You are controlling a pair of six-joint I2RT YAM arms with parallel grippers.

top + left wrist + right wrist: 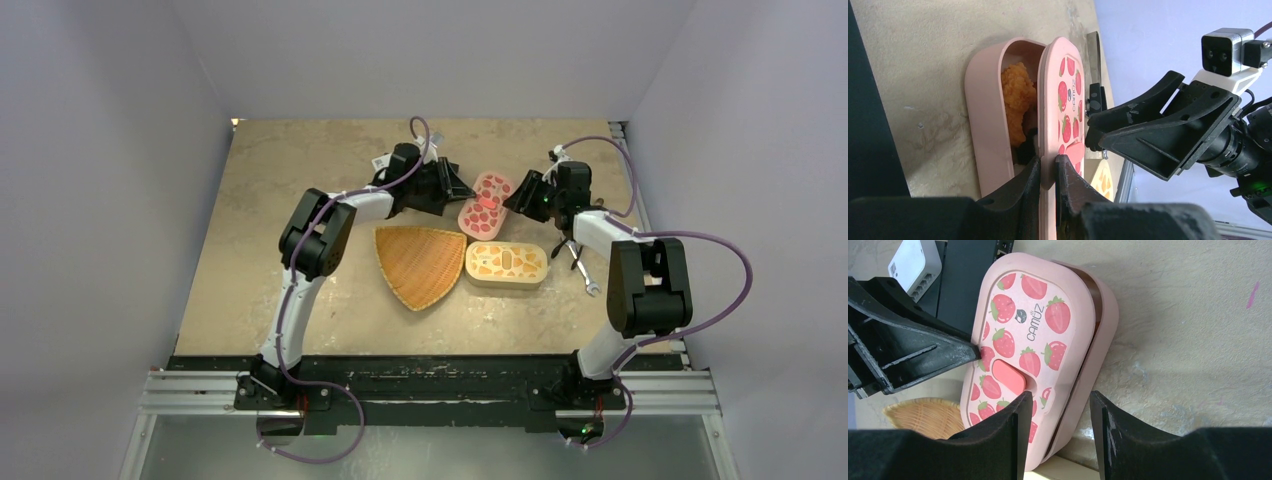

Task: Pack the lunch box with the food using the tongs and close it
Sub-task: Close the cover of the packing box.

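The pink lunch box [487, 205] lies at the table's middle, between both grippers. Its strawberry lid [1068, 100] sits tilted over the pink base [983, 115], with a gap on one side. Inside shows food [1015, 95]: an orange fried piece and something dark below it. My left gripper [1048, 160] is shut on the lid's edge tab. My right gripper [1060, 400] stands open at the box's other end, one finger over the lid [1033, 330], the other over bare table beside the base [1103, 325]. The tongs [568, 250] lie on the table by the right arm.
An orange-patterned oval box [506, 263] sits just in front of the lunch box. The triangular wicker tray [420, 262] lies to its left. A small silver tool [590, 287] rests near the right arm. The table's right edge rail [625, 150] is close by.
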